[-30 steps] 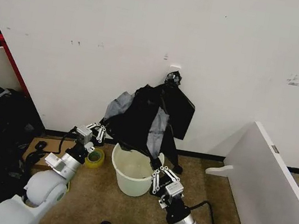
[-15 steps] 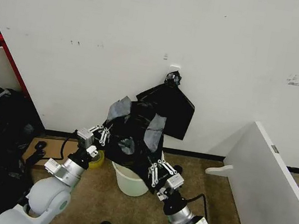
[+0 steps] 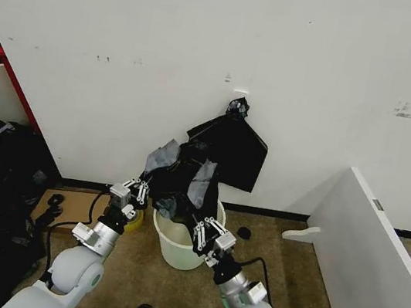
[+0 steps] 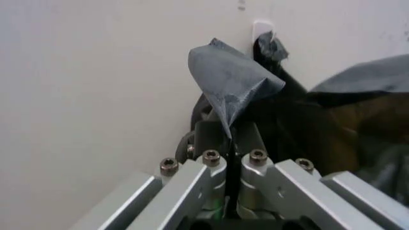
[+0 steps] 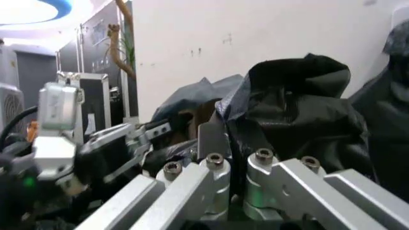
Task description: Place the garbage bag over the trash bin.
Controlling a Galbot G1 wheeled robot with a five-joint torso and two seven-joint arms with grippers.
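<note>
From the head view, your left gripper (image 3: 136,190) sits at about nine o'clock of the trash bin (image 3: 178,250), raised to just above the level of its rim. Its fingers (image 4: 217,136) are pinched together on an edge of the garbage bag (image 3: 181,181); in the left wrist view a grey, folded flap of that bag stands up straight out of the closed jaws, with the white wall behind it. Just beyond this gripper, low on the floor, a bit of the yellow-green tape roll (image 3: 134,221) peeks out beside the bin.

The garbage bag itself is bunched and crinkled directly over the bin's mouth, toward the bin's far side at twelve o'clock, stretched between your two grippers. Its lowest folds dip to the rim, and you cannot tell whether any of it is actually tucked inside. The bin stands upright on the brown floor against the wall, its near wall and front rim bare.

Above the bundle, at roughly one o'clock, a flat black bag (image 3: 232,146) hangs from a hook on the wall, gathered to a knot at its top.

Your right gripper (image 3: 207,233) is at about four o'clock of the bin, just over the near rim. Its fingers (image 5: 214,136) are clamped on another fold of the garbage bag, and in the right wrist view you see the left gripper (image 5: 137,139) farther off across the dark plastic.
</note>
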